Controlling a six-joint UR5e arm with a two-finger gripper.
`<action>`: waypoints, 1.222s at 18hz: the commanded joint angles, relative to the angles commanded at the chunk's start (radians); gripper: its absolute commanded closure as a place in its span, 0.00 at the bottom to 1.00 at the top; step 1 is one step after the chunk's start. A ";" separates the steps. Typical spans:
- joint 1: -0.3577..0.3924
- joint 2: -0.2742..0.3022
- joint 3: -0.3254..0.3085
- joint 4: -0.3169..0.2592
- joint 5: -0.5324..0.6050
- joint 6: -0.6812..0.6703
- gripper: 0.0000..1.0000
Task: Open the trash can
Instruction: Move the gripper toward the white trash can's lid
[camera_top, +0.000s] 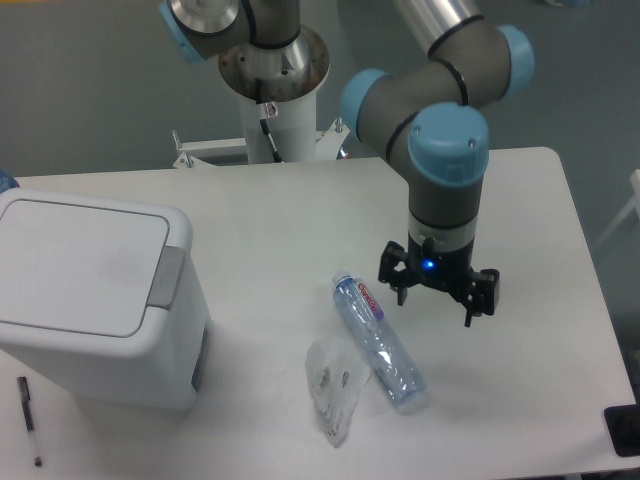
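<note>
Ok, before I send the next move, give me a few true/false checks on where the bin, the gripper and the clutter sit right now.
1. The trash can has its lid shut. True.
2. The gripper is gripping the plastic bottle. False: it hangs open and empty, to the right of the bottle's cap end.
3. The grey push tab is on the can's right rim. True.
4. The pen lies on the lid. False: it lies on the table, at the can's front left.
5. A crumpled clear bag lies just left of the bottle. True.
</note>
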 joint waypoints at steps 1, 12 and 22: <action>-0.012 0.000 0.026 -0.028 -0.024 -0.025 0.00; -0.015 0.038 0.135 -0.112 -0.386 -0.198 0.00; -0.103 0.052 0.114 -0.103 -0.477 -0.306 0.00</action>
